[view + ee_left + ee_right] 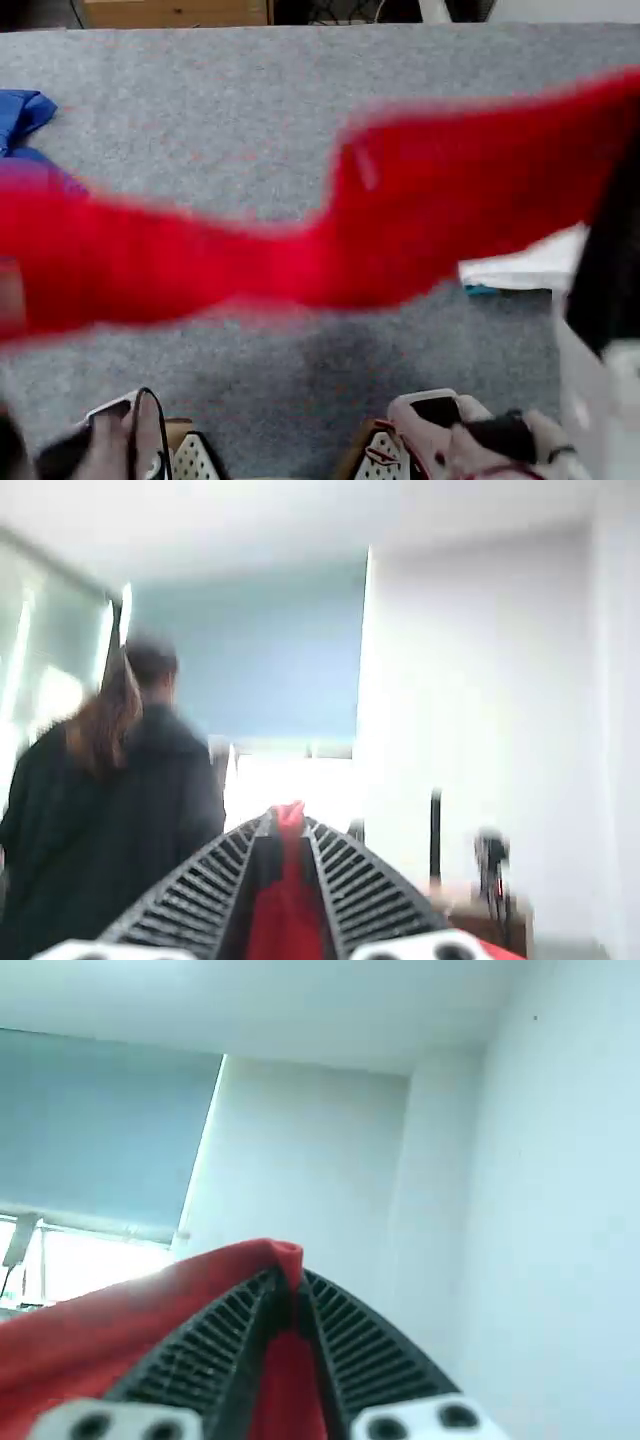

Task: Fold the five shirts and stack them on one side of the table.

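Left tool (287,820) pinching red shirt (420,210); right tool (288,1280) pinching it too; red shirt stretched above desk (250,110); blue shirt (22,118) at edge.

We see stretched shirt (400,220) hanging over table (250,100), ends pinched in left gripper (288,825) and right gripper (290,1278). Bunched shirt (25,115) at table's left edge, folded shirt (530,268) at right edge.

Red shirt (400,220): solid red, no pattern seen. Table (200,90): mottled grey, felt-like fleck. Blue shirt (25,115): plain royal blue. White cloth (530,265): white, with a teal strip along one edge. Left gripper (288,822) and right gripper (290,1278): black fingers ribbed in parallel ridges, white bases, and red fabric between the fingers of each.
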